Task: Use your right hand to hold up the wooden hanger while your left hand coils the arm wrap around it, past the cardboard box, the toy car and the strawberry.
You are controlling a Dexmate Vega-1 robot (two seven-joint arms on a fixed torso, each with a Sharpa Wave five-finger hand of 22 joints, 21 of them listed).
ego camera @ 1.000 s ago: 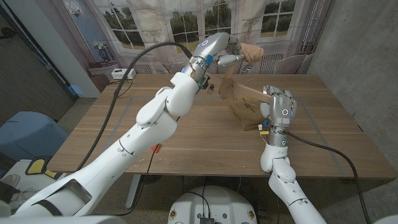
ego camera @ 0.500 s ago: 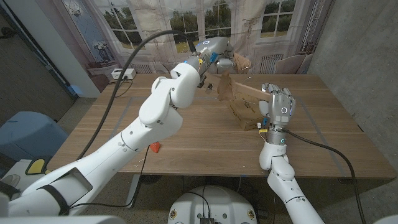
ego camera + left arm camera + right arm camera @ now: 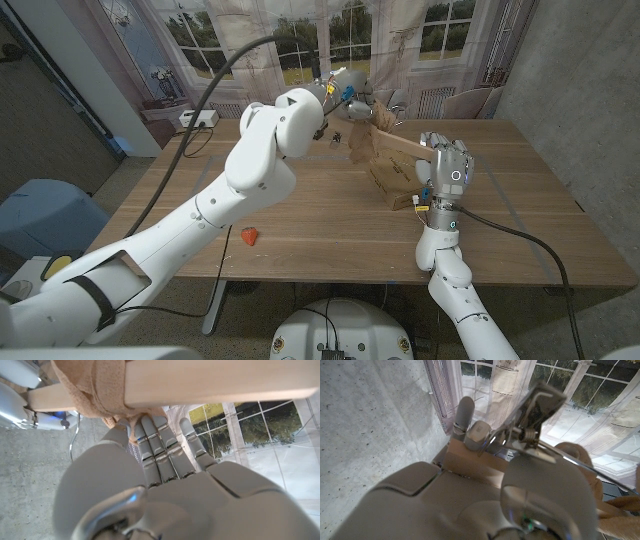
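My right hand (image 3: 447,172) stands above the table's right half and grips one end of the wooden hanger (image 3: 405,146), whose bar slants up and away to the left. The beige arm wrap (image 3: 368,142) is coiled around the bar's far part and hangs below it. My left hand (image 3: 352,92) reaches in above that end and holds the wrap's loose end; the left wrist view shows its fingers (image 3: 156,440) at the wrap (image 3: 95,387) under the bar (image 3: 210,382). In the right wrist view my right hand (image 3: 470,495) closes round the wood (image 3: 470,464) below a metal clip (image 3: 535,405).
The cardboard box (image 3: 395,182) lies on the wooden table (image 3: 300,215) just under the hanger. A strawberry (image 3: 250,236) sits near the front edge on the left. A small dark toy car (image 3: 335,134) is to the left of the wrap. A white box (image 3: 198,119) lies at the far left corner.
My left hand has swung left and down with the wrap's end, closer to the hanger's far end. The left arm has shifted, uncovering the strawberry. The right hand has held still.
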